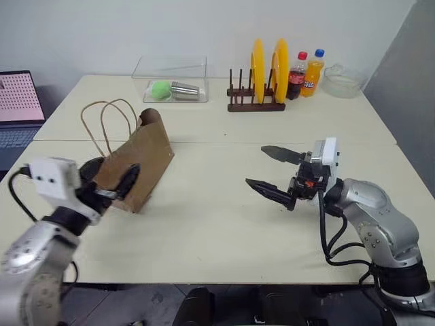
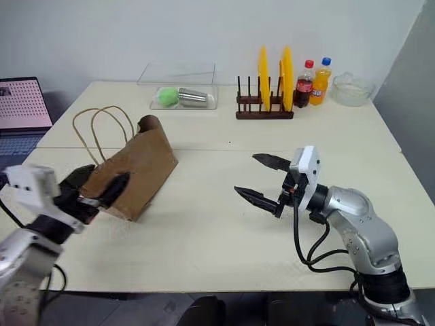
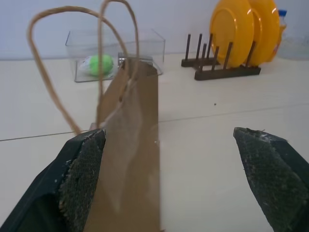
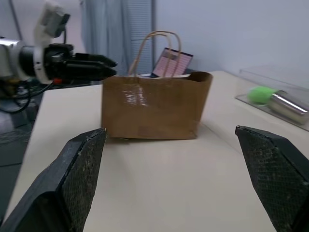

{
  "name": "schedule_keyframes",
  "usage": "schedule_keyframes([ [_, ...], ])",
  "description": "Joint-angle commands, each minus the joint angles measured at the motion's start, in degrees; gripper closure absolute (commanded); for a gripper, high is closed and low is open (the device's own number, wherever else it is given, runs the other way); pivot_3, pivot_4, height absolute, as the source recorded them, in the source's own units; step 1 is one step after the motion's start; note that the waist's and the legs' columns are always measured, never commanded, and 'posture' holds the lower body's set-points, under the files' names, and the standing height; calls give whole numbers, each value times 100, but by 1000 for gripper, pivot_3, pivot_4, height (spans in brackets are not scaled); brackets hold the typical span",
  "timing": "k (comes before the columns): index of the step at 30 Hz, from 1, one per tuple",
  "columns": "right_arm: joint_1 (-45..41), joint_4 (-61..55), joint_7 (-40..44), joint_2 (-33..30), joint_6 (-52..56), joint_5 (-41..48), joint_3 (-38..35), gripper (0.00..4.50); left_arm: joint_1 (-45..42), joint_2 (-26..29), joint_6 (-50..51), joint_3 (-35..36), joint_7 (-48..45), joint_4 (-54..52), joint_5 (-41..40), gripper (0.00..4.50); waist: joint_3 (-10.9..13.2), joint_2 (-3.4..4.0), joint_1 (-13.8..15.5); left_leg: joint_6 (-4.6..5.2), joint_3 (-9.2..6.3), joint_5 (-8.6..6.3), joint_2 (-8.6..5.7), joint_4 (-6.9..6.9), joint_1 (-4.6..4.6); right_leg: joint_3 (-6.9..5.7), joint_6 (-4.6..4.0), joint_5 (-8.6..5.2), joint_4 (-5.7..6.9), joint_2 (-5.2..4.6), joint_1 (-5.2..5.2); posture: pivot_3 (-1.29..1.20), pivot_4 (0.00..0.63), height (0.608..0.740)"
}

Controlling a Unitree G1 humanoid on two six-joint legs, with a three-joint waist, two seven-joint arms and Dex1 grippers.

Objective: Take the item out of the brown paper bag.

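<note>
The brown paper bag (image 1: 143,161) stands upright on the left half of the table, its two cord handles (image 1: 105,122) rising above the mouth. The item inside it is hidden. My left gripper (image 1: 112,178) is open at the bag's near narrow end. In the left wrist view one finger (image 3: 79,179) sits right beside the bag's (image 3: 130,145) edge; I cannot tell whether it touches. My right gripper (image 1: 257,166) hovers open and empty over the table's middle, well to the right of the bag and pointing at its broad side (image 4: 154,106).
Along the far edge of the cream table (image 1: 217,231) stand a clear box (image 1: 170,80) with a green ball and a metal cup, a wooden rack with two yellow plates (image 1: 257,102), a cola bottle (image 1: 297,75), an orange bottle (image 1: 312,71) and a glass bowl (image 1: 342,81). A laptop (image 1: 19,102) sits far left.
</note>
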Motion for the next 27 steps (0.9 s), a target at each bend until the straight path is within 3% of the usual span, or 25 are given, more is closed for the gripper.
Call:
schedule_keyframes([
  [1, -179, -98, 210, -79, 85, 146, 36, 0, -278, 609, 121, 367, -357, 552, -283, 44, 0, -1, 10, 0, -1, 0, 0, 0, 0, -1, 0, 0, -1, 0, 0, 0, 150, 740],
  [7, -372, -272, 205, -116, 254, 187, 61, 0, -935, 1488, 61, -107, -802, 1847, 12, 44, 1, 0, 5, 0, 0, 0, 0, -2, -3, 0, 0, 0, -5, -1, -2, 0, 150, 740],
  [14, -607, -675, 278, -341, 625, 501, -23, 0, -2045, 1988, -321, -1214, -1524, 3404, 626, 44, 2, 0, -2, -1, 1, 0, 0, -4, -24, 2, -1, 1, -5, -2, -28, 0, 150, 740],
  [20, -690, -792, 297, -525, 717, 554, -74, 0, -2862, 1894, -658, -1799, -1855, 4076, 978, 44, 3, -5, 1, -2, 2, 0, 0, -3, -53, 2, -7, 5, -5, -5, -54, 0, 150, 740],
  [27, -647, -847, 262, -629, 761, 535, -100, 0, -3584, 1885, -840, -1962, -2003, 4443, 1126, 44, 4, -5, 0, -2, 6, 0, 0, -4, -71, 4, -30, 19, 1, -6, -75, 0, 150, 740],
])
